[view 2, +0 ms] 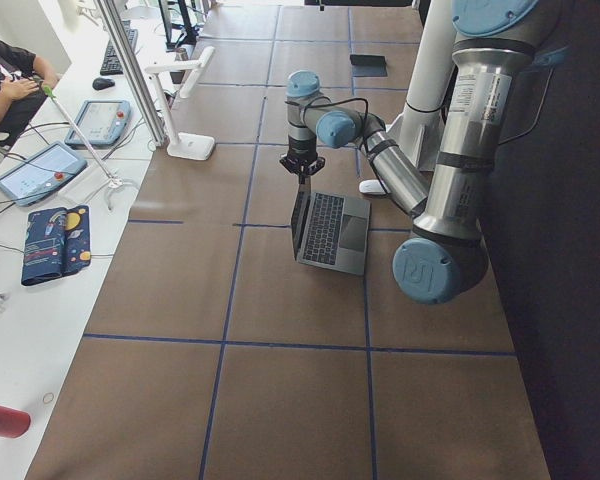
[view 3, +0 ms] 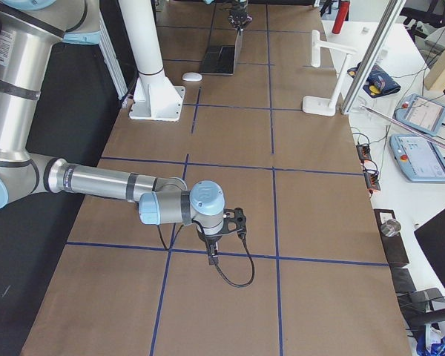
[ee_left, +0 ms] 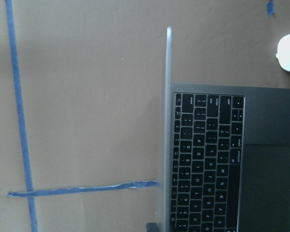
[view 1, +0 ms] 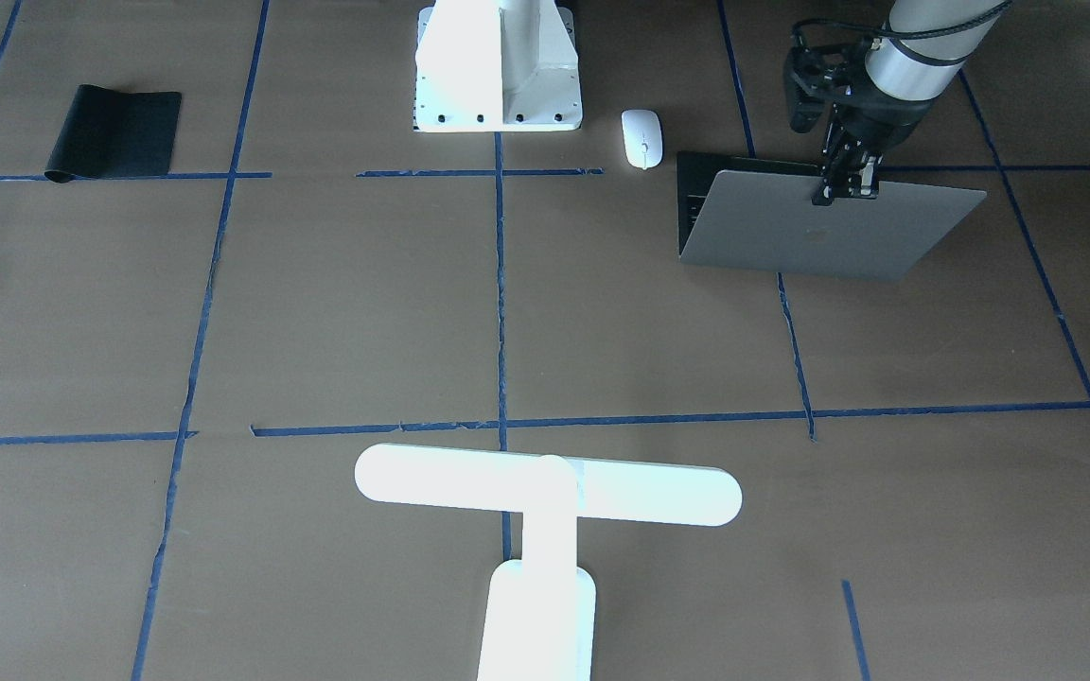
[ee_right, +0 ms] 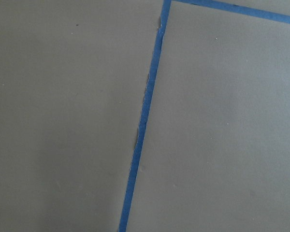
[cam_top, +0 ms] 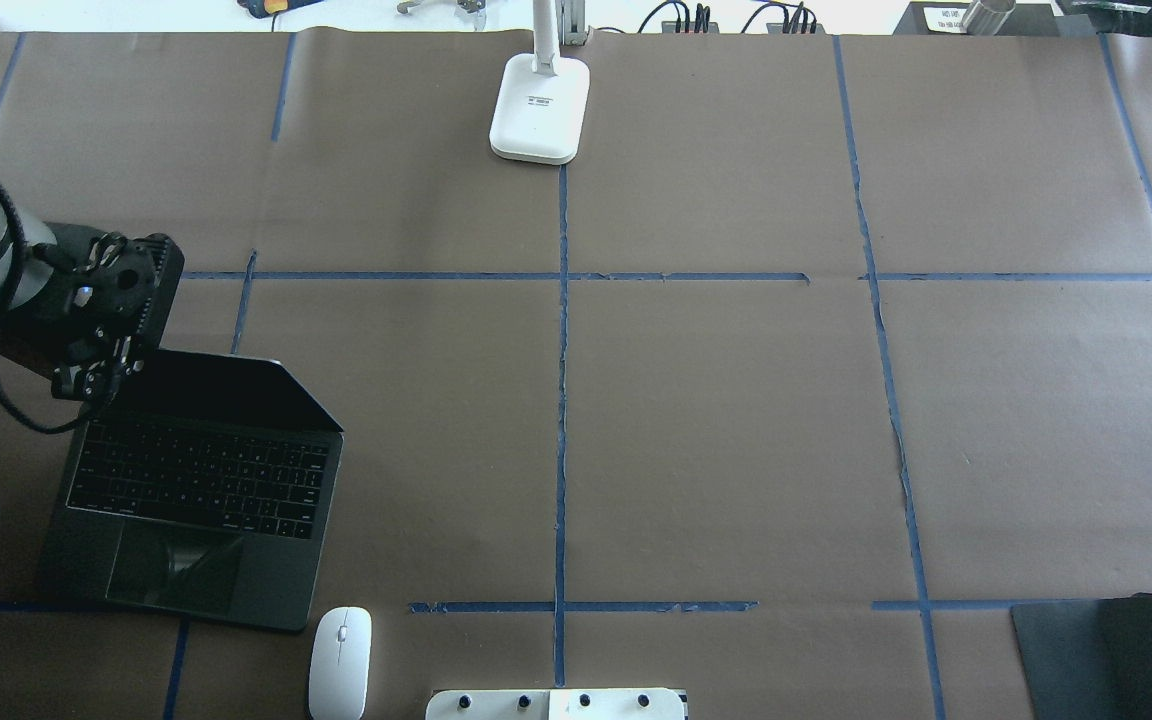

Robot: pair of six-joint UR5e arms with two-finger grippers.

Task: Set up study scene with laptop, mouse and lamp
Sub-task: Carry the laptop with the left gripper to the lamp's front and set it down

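One grasp: left gripper (view 1: 844, 192) pinches the open laptop's (view 1: 829, 227) lid edge. Right gripper (view 3: 213, 259) hangs over table (view 3: 319, 222); it is empty, but whether it is open or closed cannot be told. Mouse (view 1: 642, 138) beside laptop.

The front view's bottom edge cuts the base of the lamp (view 1: 545, 492), and the laptop (view 1: 829, 227) hides its screen behind its lid. The right gripper (view 3: 212, 258), seen only from the side, is too small to judge as open or closed.

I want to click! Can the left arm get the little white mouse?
Probably yes, but not right now: the small glossy white oval mouse lies uncovered beside the grey metal laptop, yet the left gripper is clamped on its lid.
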